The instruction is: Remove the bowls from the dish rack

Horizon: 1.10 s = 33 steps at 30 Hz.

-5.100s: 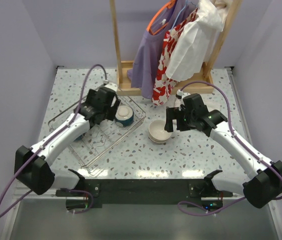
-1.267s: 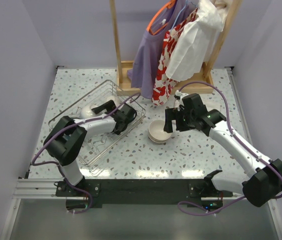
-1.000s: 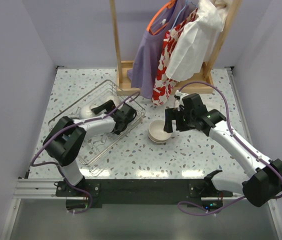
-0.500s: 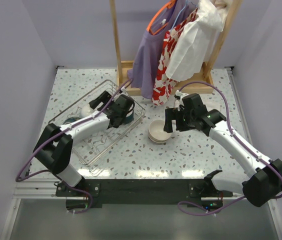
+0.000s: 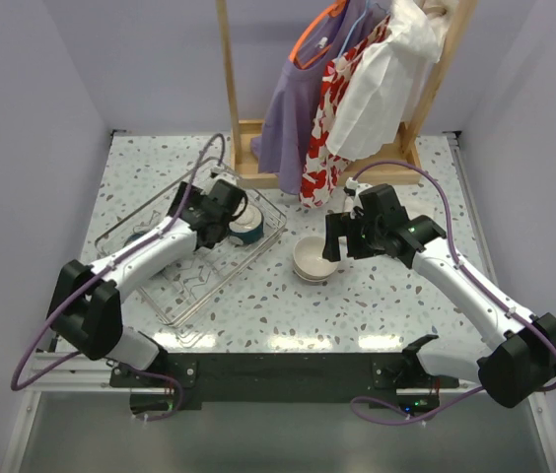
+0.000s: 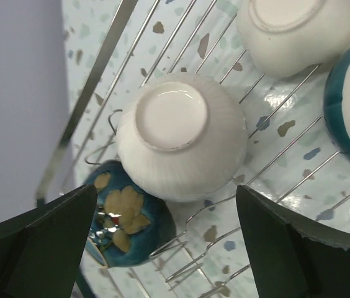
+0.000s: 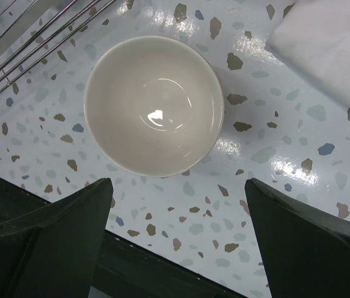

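Bright, even overhead light; glare on table (image 7: 287,167); sharp focus.

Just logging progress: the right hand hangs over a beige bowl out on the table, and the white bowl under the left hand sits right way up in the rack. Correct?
Not quite. The white bowl in the rack is upside down, with its foot ring facing the camera in the left wrist view. The rest is right.

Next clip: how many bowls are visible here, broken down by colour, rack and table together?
Plain white ceramic bowls, upside down in the silver wire dish rack: 2
White ceramic bowl with teal band, in the rack: 1
Dark blue patterned ceramic bowl, in the rack: 1
Beige ceramic bowls, stacked on the speckled table: 2
Total visible: 6
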Tool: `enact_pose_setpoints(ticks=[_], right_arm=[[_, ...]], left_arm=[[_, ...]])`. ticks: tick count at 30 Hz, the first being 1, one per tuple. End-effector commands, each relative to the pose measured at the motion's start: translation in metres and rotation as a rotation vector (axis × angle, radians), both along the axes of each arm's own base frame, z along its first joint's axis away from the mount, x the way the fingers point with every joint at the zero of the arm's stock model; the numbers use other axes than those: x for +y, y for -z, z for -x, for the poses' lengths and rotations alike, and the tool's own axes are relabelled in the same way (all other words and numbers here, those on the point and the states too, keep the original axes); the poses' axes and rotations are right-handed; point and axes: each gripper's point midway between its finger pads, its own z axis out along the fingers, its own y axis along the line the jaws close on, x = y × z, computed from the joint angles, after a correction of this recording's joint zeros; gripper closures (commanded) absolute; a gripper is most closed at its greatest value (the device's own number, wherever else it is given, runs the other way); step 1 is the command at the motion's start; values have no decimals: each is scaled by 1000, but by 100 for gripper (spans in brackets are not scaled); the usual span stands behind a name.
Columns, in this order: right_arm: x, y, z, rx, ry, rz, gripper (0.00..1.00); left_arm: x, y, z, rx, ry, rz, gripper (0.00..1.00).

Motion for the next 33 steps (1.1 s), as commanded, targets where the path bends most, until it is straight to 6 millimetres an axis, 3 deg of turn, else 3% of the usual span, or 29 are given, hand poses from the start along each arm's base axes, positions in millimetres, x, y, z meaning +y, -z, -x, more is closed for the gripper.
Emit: enact_pose_setpoints(ticks=[1,5,10,15,23,33], right_arm=[[6,-14,-5,-36,-13,-37,7],[7,-14,-6,-38,-14,-37,7],[7,-14,-4,-36,-15,-45,7],[4,-12,-2,-40,-9,-42,7],[3,-12,-1,-49,-11,-39,7],[1,-10,1,-48,-13,-33,7]], left_arm=[[3,-15,1,-106,-167,456,0],[1,-37,2,-201,-249,656,0],[-10,-26,7,-214,-369,931,0],[7,-14,14,-274,-546,1090,0],[17,-4,17,-370,-692,1185,0],[34,7,14,-494,-776,1180,0]])
